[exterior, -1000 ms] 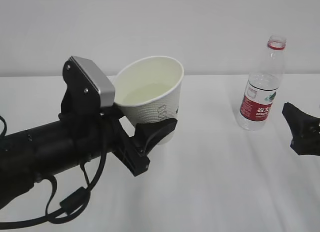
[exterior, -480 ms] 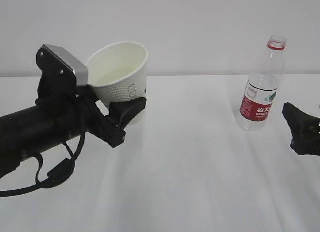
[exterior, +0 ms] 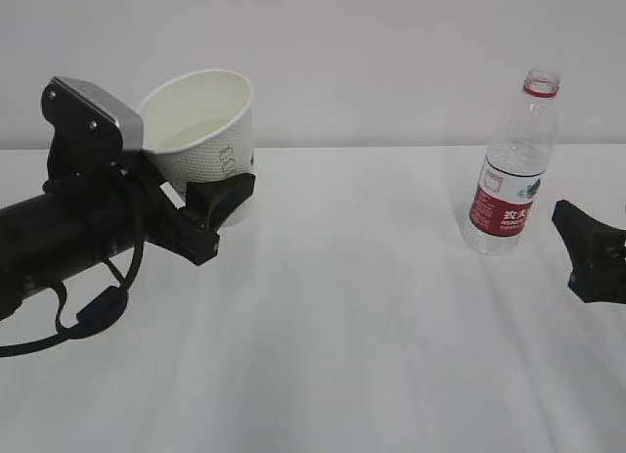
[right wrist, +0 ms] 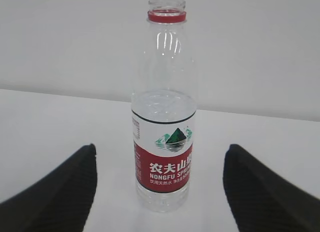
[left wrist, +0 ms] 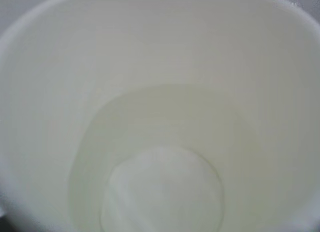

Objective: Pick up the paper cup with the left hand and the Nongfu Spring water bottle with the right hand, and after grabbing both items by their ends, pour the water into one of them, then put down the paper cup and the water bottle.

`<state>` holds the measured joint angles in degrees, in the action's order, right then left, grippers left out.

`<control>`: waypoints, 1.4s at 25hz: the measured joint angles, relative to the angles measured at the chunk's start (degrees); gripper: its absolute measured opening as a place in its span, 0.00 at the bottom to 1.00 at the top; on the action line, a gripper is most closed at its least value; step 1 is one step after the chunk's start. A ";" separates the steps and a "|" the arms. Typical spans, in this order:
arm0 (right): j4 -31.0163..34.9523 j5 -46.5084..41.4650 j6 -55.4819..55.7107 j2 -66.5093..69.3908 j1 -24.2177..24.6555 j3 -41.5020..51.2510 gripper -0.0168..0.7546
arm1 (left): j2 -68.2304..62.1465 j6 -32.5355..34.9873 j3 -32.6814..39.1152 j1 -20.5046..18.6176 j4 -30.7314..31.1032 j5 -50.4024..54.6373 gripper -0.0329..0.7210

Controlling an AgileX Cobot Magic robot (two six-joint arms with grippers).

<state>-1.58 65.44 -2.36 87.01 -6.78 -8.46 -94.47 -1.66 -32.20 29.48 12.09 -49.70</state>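
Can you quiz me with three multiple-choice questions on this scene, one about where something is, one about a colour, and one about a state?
1. Where is the Nongfu Spring water bottle?
A. Standing on the table, right side of the exterior view
B. Lying on its side by the paper cup
C. Lifted off the table by the right end effector

2. What colour is the ring on the bottle's neck?
A. Blue
B. Red
C. Green

3. What state is the paper cup in?
A. Upside down on the table
B. Crushed flat
C. Held tilted in the left end effector, with water inside

Answers:
1 A: it stands upright on the table, with the right end effector open on either side and not touching it.
2 B: the right wrist view shows a red ring under the open mouth.
3 C: the black fingers clamp its wall, and the left wrist view shows liquid pooled inside.
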 joint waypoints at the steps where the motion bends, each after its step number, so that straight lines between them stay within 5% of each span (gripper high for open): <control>1: 0.00 0.00 0.00 0.00 0.00 0.00 0.79 | 0.00 0.00 0.00 -0.41 0.00 0.00 0.72; 35: 0.00 0.00 0.13 -0.10 0.00 0.00 0.79 | 0.00 0.09 0.00 -14.54 -6.74 1.99 0.72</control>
<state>-1.58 65.44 -2.24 86.92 -6.78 -8.46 -94.47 -1.57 -32.20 14.94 5.35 -47.71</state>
